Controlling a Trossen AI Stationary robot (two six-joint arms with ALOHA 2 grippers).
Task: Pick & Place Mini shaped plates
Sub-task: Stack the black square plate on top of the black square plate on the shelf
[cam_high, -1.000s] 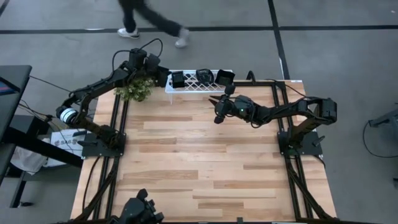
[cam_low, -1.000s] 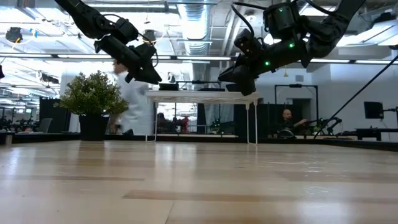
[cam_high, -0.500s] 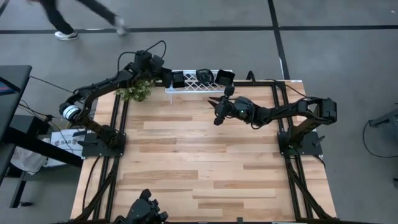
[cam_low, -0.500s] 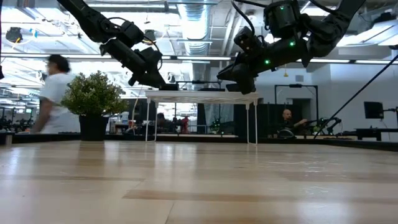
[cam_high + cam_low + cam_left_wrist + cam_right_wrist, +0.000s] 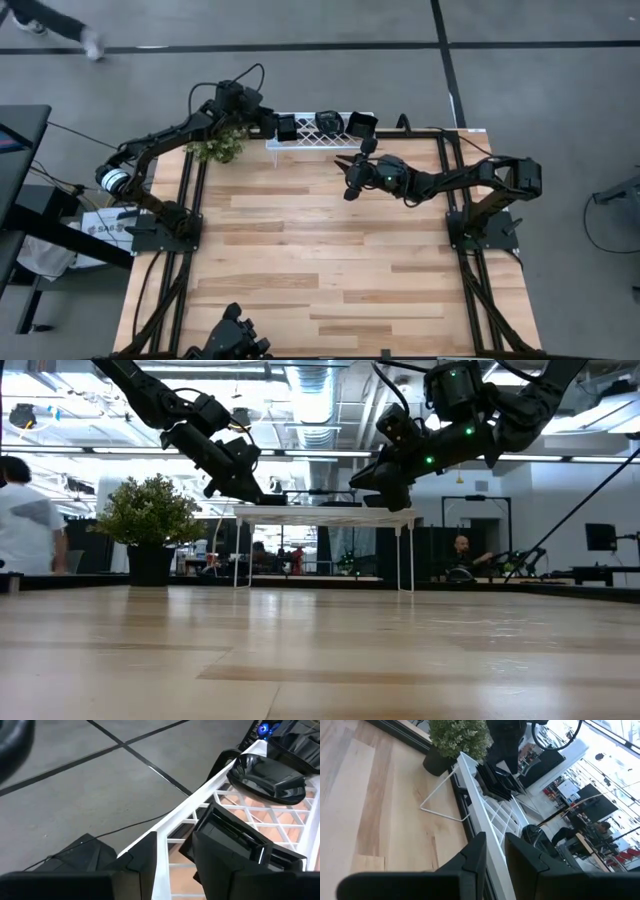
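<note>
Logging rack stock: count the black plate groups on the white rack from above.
3, along the white rack: square plates at its left end, a rounded one mid-rack, another group at its right. Stacked plates may hide more.

Robotics lab in an open industrial hall: wooden table (image 5: 320,260) on a black frame, grey concrete floor (image 5: 540,90), exposed ceiling ducts (image 5: 310,390), more workstations at twelve o'clock, a seated person (image 5: 460,550), another person (image 5: 25,520) walking past.

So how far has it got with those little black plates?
Nothing looks moved: the black plates all sit on the white rack, none on the table. The left pincer is at the rack's end stack; the right pincer hovers nearby. Everything is left.
</note>
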